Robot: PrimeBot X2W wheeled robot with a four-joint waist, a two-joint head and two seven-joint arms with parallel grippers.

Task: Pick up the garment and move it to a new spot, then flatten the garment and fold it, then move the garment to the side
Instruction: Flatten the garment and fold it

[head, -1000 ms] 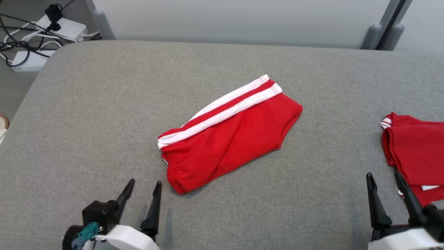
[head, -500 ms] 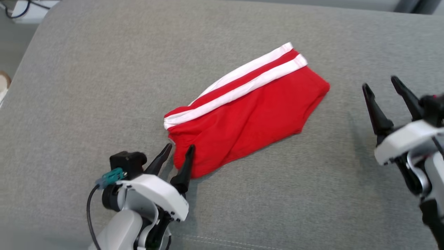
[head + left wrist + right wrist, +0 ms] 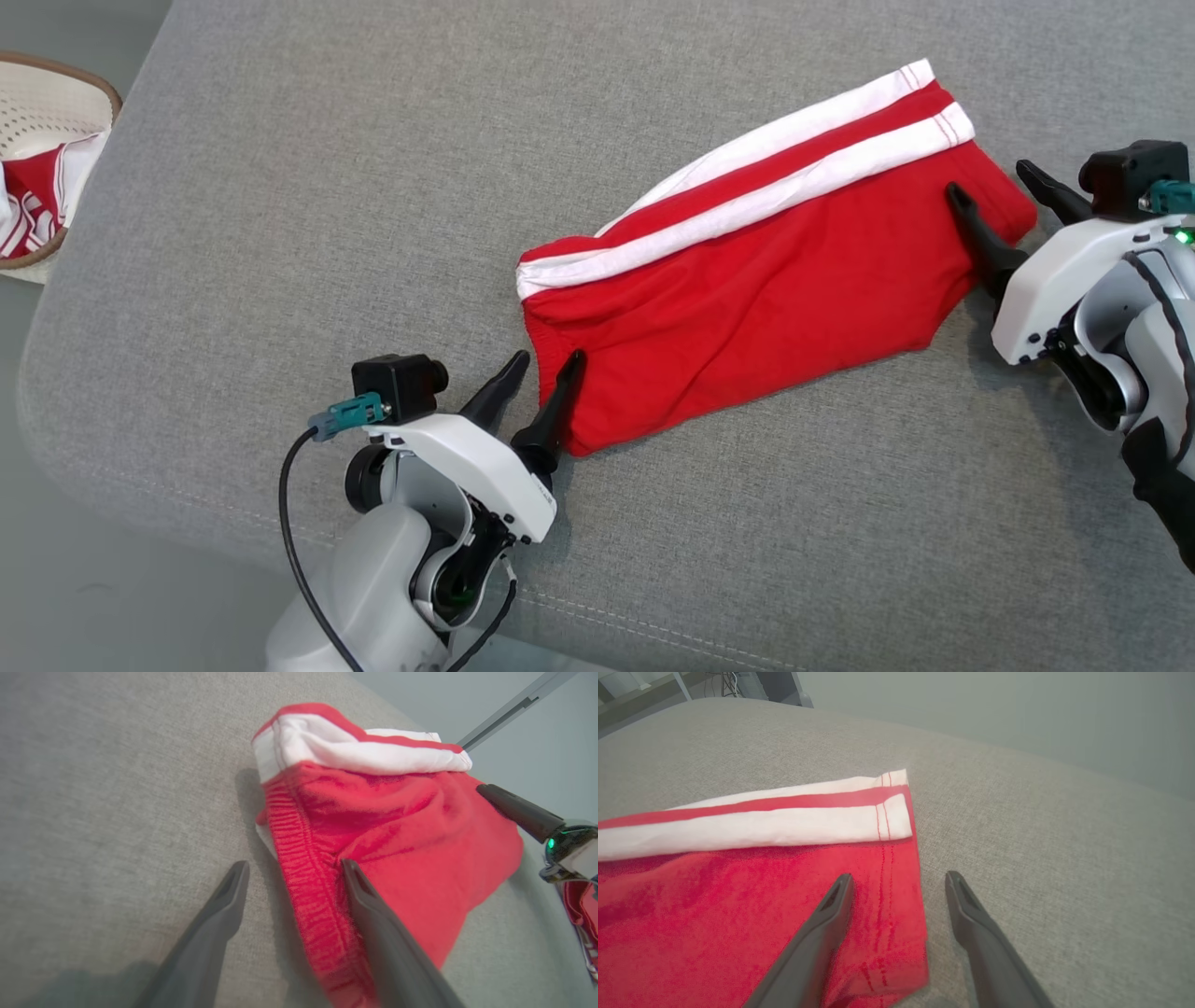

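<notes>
Grey fabric couch (image 3: 280, 187), pale wall (image 3: 1017, 709), white basket (image 3: 42, 112) beside it

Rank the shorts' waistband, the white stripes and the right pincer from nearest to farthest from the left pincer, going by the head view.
1. Waistband: right at the left pincer's open fingertips.
2. White stripes: running up and to the right from there.
3. Right pincer: far right, at the opposite end.
</notes>
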